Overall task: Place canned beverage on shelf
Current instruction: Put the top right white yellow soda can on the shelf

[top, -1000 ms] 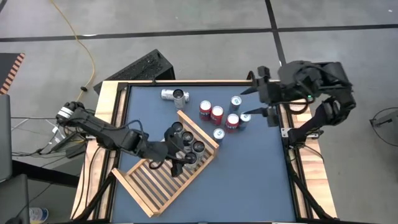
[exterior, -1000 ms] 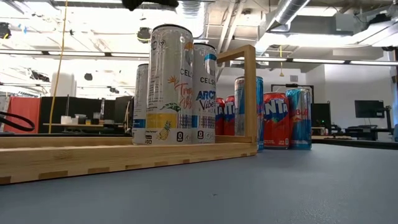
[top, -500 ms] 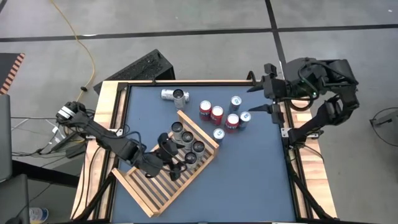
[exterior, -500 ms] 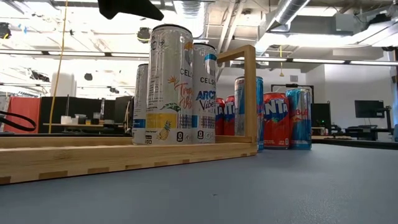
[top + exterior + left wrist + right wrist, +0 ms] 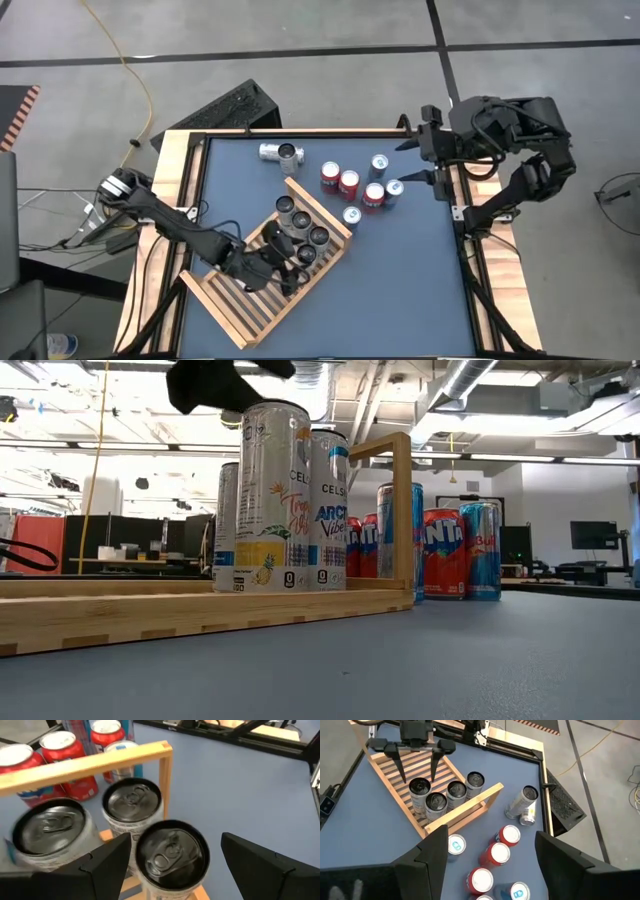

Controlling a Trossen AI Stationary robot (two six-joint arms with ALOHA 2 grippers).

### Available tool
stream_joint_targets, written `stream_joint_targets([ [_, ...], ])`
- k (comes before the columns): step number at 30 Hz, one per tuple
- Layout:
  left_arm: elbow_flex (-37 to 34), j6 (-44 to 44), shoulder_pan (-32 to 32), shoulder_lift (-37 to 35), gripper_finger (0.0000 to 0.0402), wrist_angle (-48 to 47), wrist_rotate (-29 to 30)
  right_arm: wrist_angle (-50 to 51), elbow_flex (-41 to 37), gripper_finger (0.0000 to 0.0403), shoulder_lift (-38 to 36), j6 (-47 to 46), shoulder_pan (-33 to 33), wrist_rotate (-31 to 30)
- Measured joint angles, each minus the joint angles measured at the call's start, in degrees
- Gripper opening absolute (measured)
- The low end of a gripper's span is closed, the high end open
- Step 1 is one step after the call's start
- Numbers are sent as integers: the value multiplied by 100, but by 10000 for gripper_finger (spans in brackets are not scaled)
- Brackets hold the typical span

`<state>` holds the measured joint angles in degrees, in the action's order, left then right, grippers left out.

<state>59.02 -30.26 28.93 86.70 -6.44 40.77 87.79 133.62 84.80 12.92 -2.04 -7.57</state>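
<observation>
left gripper (image 5: 172, 865) wide over can (image 5: 172, 851) on shelf (image 5: 262, 298), can stands free | right gripper (image 5: 487, 865) wide, waiting at bench's far-right corner

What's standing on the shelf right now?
Four upright cans cluster at one end of the shelf, seen from the right wrist. The left end effector hangs open over them; the slats beneath them are covered.

High view: overhead, straight down on the whole table (image 5: 420, 290). Low view: table-top height, level, close to the shelf (image 5: 200, 610). Left wrist: very near, over the shelved cans (image 5: 172, 851). Right wrist: farther off; shares those cans.
</observation>
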Motion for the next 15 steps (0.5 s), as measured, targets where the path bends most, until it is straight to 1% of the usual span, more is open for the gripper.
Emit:
stream_joint_targets([
  [3, 0, -59, 0, 155, 298, 108, -2, 2, 0, 260, -1, -2, 0, 0],
  [6, 0, -94, 0, 164, 298, 103, -45, 3, 2, 260, -1, -2, 0, 0],
  [15, 13, -99, -6, 336, 298, 106, 93, 13, 2, 260, -1, -8, 0, 9],
])
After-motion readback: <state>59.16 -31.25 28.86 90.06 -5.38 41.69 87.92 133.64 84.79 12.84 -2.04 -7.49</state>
